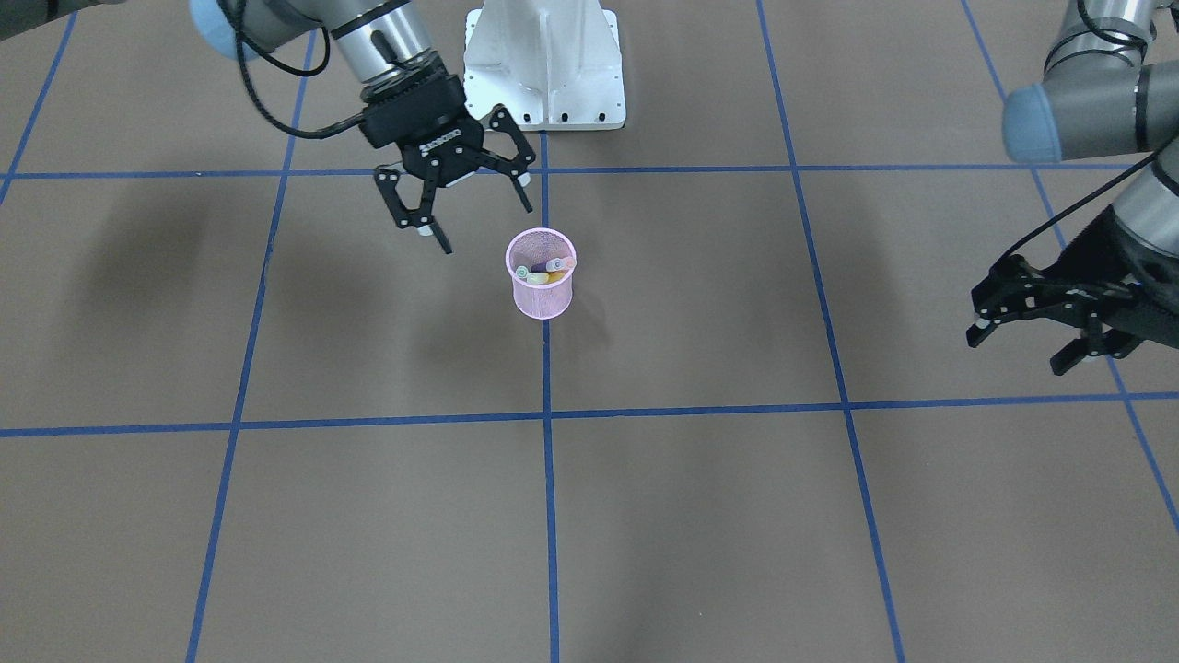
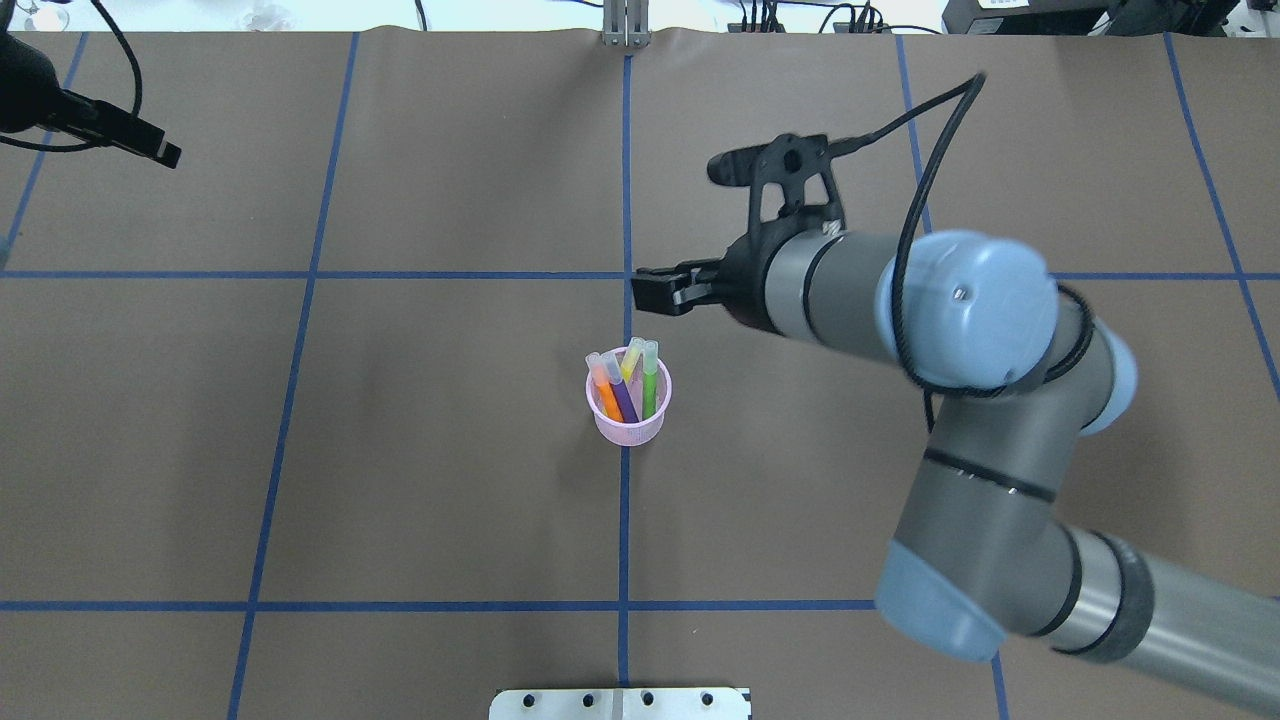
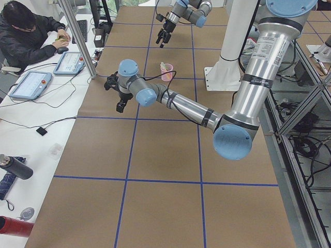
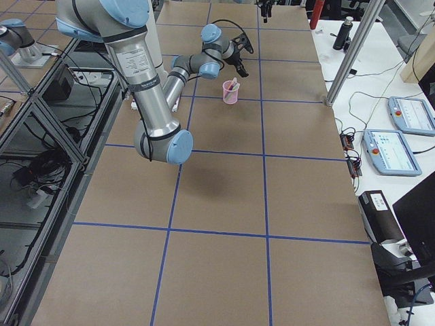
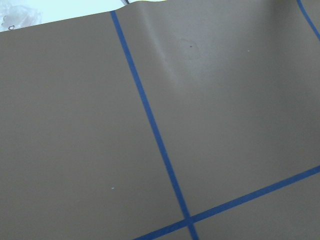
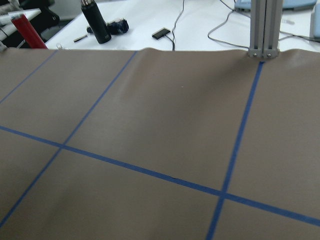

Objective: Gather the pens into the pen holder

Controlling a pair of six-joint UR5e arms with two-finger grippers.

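The pink mesh pen holder (image 1: 542,287) (image 2: 627,422) stands upright on the centre tape line. Orange (image 2: 606,392), purple (image 2: 625,401), green (image 2: 649,386) and yellow (image 2: 632,362) pens stand inside it, whitish caps up. My right gripper (image 1: 486,227) (image 2: 655,290) hangs open and empty just beyond the holder, on its right in the overhead view, touching nothing. My left gripper (image 1: 1016,354) (image 3: 116,94) is open and empty far off at the table's left side. Neither wrist view shows the holder or a pen.
Blue tape lines (image 1: 547,416) grid the brown table cover. The white robot base (image 1: 543,64) sits at the near edge. A person (image 3: 26,36) sits at a side bench with tablets (image 3: 31,83). A dark bottle (image 6: 95,22) and a metal post (image 6: 265,25) stand past the far edge.
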